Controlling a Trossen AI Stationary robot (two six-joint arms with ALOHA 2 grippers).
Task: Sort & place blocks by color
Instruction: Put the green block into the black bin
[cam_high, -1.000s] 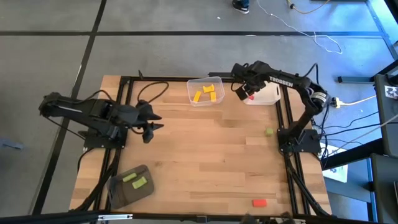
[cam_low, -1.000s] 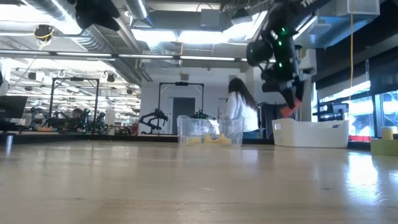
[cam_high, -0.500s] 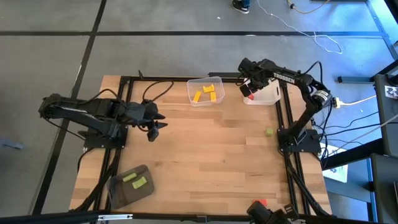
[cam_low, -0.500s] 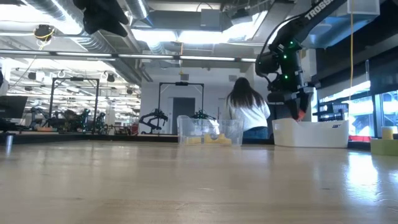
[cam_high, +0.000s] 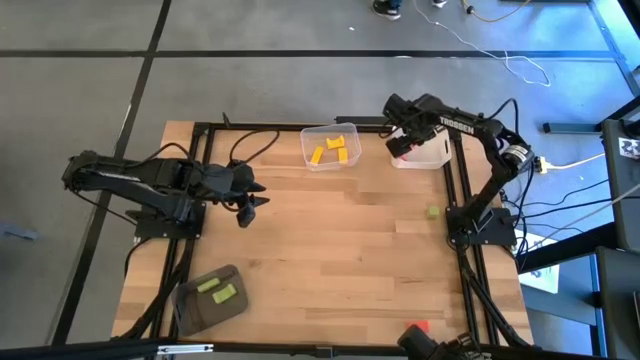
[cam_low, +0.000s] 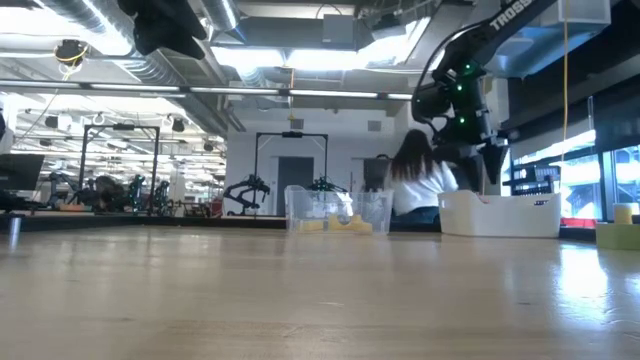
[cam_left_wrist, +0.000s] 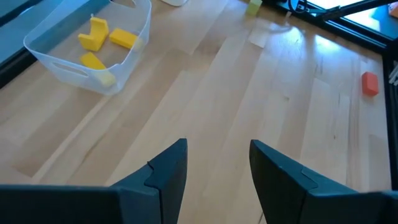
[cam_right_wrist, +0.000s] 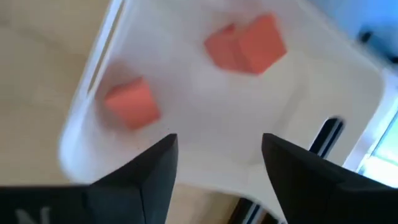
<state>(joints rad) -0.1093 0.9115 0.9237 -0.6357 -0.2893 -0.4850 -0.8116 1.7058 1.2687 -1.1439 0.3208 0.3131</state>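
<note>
Red blocks (cam_right_wrist: 245, 45) lie in white bin (cam_right_wrist: 323, 74) under right claw (cam_right_wrist: 214, 163), seemingly open, empty.

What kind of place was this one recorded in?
Probably a robotics lab or workshop: other robot rigs stand in the room behind the wooden table, under exposed ceiling ducts, and cables trail across the floor.

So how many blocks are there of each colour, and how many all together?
Small yellow-orange rectangular blocks: 3, all in the clear plastic bin
Small light green rectangular blocks: 3, two in the dark grey tray, one on the wooden table
Small red rectangular blocks: 3, two in the white bin, one on the table
Total: 9
</note>
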